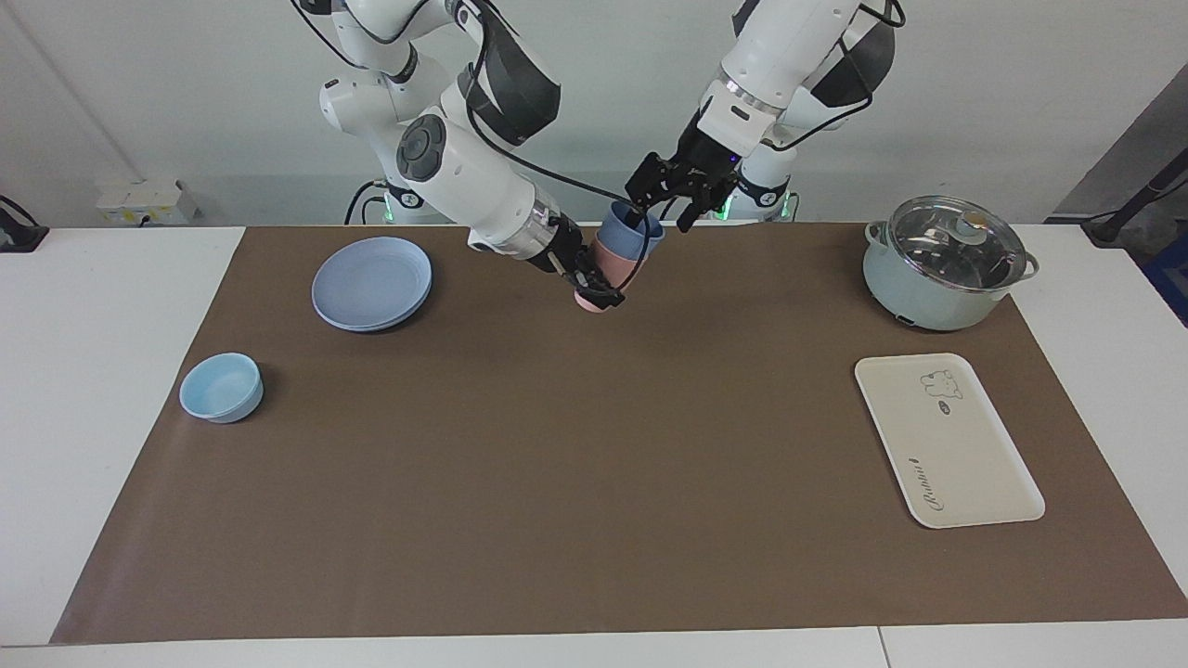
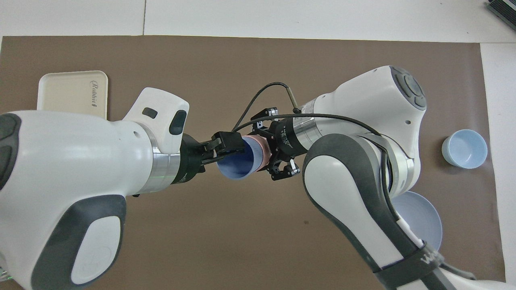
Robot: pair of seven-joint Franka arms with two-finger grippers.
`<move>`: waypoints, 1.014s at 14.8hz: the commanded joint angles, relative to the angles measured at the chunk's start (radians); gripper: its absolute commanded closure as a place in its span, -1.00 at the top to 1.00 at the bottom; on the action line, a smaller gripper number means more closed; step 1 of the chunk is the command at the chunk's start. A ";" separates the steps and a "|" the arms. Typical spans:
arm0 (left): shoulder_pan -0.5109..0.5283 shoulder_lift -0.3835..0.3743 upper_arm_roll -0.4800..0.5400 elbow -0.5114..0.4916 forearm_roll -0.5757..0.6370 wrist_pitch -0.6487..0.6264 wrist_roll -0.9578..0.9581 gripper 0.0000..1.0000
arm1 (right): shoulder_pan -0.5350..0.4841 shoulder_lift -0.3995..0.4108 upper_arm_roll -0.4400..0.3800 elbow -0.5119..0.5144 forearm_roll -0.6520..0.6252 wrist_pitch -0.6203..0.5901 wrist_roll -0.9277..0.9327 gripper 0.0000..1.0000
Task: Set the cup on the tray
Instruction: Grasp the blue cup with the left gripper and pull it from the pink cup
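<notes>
On the tray (image 2: 64,94), cursive lettering beside a bear drawing.

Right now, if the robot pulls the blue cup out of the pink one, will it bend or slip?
The blue cup looks like stiff plastic, so it probably won't bend. It seems light, being small and thin. Its smooth tapered sides could slip, though the left pincer is only closing on its rim while the right pincer holds the pink cup.

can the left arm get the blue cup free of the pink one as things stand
Probably yes. The left gripper is at the rim of the blue cup, which sits nested in the pink cup; the right gripper clamps the pink cup, so it should stay put.
</notes>
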 commanded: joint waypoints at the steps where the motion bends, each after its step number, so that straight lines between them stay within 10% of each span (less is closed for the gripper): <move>1: -0.017 -0.067 0.017 -0.117 -0.021 0.076 0.005 0.70 | -0.003 -0.008 0.002 0.006 -0.021 0.010 0.025 -1.00; 4: -0.029 -0.072 0.015 -0.146 -0.045 0.158 -0.001 -0.26 | -0.004 -0.006 0.001 0.009 -0.021 0.011 0.025 -1.00; 5: -0.026 -0.070 0.017 -0.146 -0.087 0.159 -0.001 -0.93 | -0.006 -0.008 0.001 0.009 -0.021 0.010 0.027 -1.00; 15: 0.051 -0.069 0.035 -0.027 -0.167 -0.030 0.001 -1.00 | -0.016 -0.025 -0.008 0.009 -0.004 -0.001 0.024 -1.00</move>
